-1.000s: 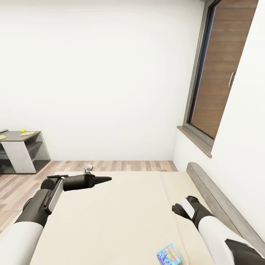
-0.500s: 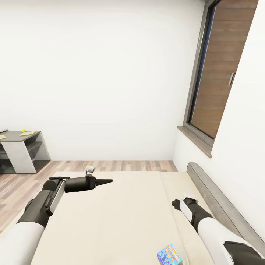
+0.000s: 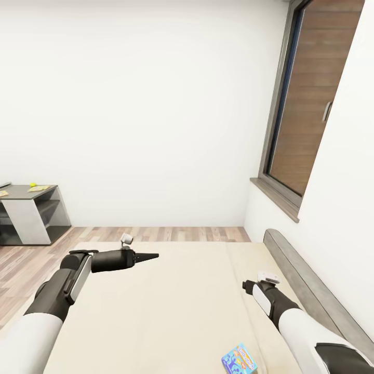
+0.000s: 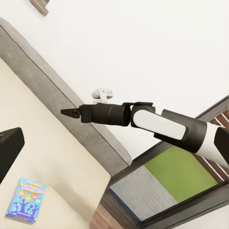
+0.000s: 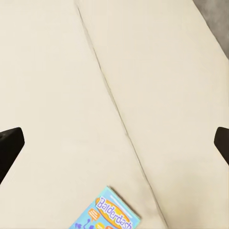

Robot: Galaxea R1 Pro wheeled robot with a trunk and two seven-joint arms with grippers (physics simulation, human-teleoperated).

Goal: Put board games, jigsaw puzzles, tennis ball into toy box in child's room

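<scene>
- No toy box or other container can be made out. The grey desk (image 3: 31, 200) stands far off at the left against the white wall, with open shelves beneath its top.
- On the desk top sit a small yellow-green tennis ball (image 3: 32, 184) and, just beside it, a thin flat jigsaw puzzle (image 3: 40, 188); another flat sheet shows at the very edge of the head view, too small to tell apart.
- One board game (image 3: 239, 359) lies flat on the bed (image 3: 171, 301) – near the bottom of the head view, close to the robot and toward its right side. It also shows in the left wrist view (image 4: 26, 200) and the right wrist view (image 5: 107, 213).
- The box is blue with a light rim; its long axis runs aslant to the bed's edges, turned toward the headboard (image 3: 306, 285).
- Its cover reads "Balderdash" in pale lettering – the smaller print below is too fine to read.
- The left gripper (image 3: 151, 255) is held out over the bed, well apart from the game; its jaws stand wide open.
- The right gripper (image 3: 248, 286) hangs above the bed near the headboard, and its jaws stand wide, one dark fingertip (image 5: 9, 143) at each side of the right wrist view with bare bedding between.
- A grey-framed window (image 3: 311, 104) is set in the upper part of the right wall.
</scene>
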